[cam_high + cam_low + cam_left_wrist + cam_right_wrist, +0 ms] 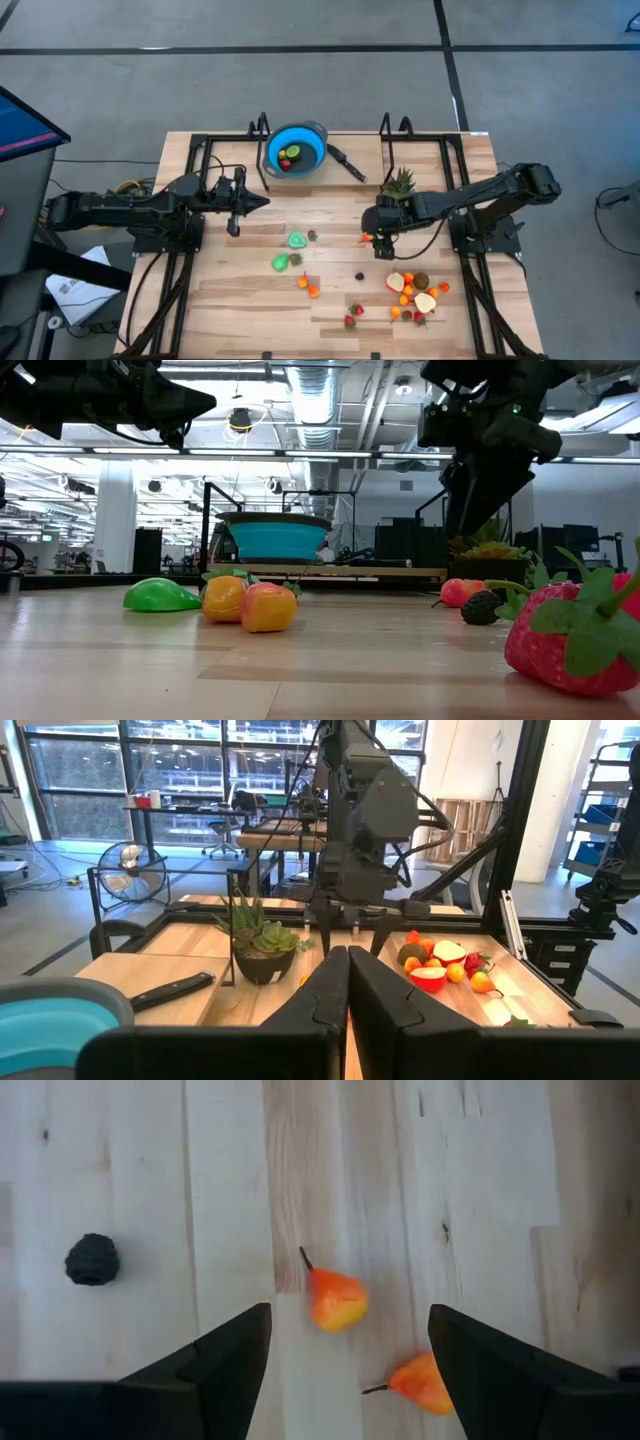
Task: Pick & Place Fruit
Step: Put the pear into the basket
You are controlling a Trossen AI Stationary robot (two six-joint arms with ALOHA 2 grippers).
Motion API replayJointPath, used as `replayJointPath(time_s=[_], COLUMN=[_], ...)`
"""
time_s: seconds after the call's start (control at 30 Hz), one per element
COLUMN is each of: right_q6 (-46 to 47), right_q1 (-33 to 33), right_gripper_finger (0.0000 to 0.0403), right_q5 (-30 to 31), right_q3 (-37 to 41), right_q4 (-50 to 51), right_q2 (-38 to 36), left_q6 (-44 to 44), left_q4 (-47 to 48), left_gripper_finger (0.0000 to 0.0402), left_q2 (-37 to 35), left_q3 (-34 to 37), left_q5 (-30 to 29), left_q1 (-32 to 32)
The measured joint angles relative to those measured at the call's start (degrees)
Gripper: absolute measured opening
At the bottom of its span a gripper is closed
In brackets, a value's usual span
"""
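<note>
The right gripper (345, 1370) hovers spread above a small orange-red fruit (336, 1301) right of the counter's (220, 300) middle, more fruit toward the front right corner. It looks light, hard, smooth and likely to roll; pinch across its round belly, not the stem. The left gripper (262, 203) waits pressed together near the blue bowl (297, 150)

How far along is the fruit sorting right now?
Done: a few pieces lie in the blue bowl. In hand: nothing; the right gripper stands open above an orange fruit on the table, while the left gripper waits shut. Left: most fruit, including the cluster and green pieces.
</note>
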State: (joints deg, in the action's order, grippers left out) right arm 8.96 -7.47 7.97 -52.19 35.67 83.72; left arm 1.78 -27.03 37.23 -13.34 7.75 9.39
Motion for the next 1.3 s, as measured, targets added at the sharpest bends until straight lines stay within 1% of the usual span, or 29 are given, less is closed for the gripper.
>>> replayJointPath(time_s=[0.07, 0.17, 0.27, 0.37, 0.6, 0.87, 1.0, 1.07, 1.13, 1.3], right_q6=[-0.5, -2.3, -3.6, -3.6, -5.1, -6.0, -6.0, -6.4, -6.3, -6.1], right_q1=[0.9, 1.8, 2.3, 2.4, 2.4, 2.4, 2.2, 2.2, 2.2, 1.9], right_gripper_finger=[0.0265, 0.0265, 0.0265, 0.0265, 0.0265, 0.0265, 0.0265, 0.0265, 0.0265, 0.0265], right_q5=[-0.9, -2.0, -2.2, -2.2, -2.3, -2.3, -2.6, -3.7, -3.7, -3.7], right_q3=[0.5, 2.1, 3.8, 4.7, 4.7, 4.7, 4.8, 4.5, 4.9, 4.7], right_q4=[0.0, -3.0, -5.6, -6.1, -9.1, -9.6, -10.4, -12.0, -10.2, -10.8], right_q2=[0.0, 0.0, 0.0, 0.0, 0.0, 0.1, 2.6, 5.2, 7.0, 10.1], left_q6=[0.0, 0.0, 0.0, 0.0, 0.0, 0.0, 0.0, 0.0, 0.0, 0.0], left_q4=[0.0, 0.0, 0.0, 0.0, 0.0, 0.0, 0.0, 0.0, 0.0, 0.3], left_gripper_finger=[0.0002, 0.0002, 0.0002, 0.0002, 0.0002, 0.0002, 0.0002, 0.0002, 0.0002, 0.0002], left_q2=[0.0, 0.0, 0.0, 0.0, 0.0, 0.0, 0.0, 0.0, 0.0, 0.0], left_q3=[0.0, 0.0, 0.0, 0.0, 0.0, 0.0, 0.0, 0.0, 0.0, 0.0], left_q5=[0.0, 0.0, 0.0, 0.0, 0.0, 0.0, 0.0, 0.0, 0.0, 0.0], left_q1=[0.0, 0.0, 0.0, 0.0, 0.0, 0.0, 0.0, 0.0, 0.0, 0.0])
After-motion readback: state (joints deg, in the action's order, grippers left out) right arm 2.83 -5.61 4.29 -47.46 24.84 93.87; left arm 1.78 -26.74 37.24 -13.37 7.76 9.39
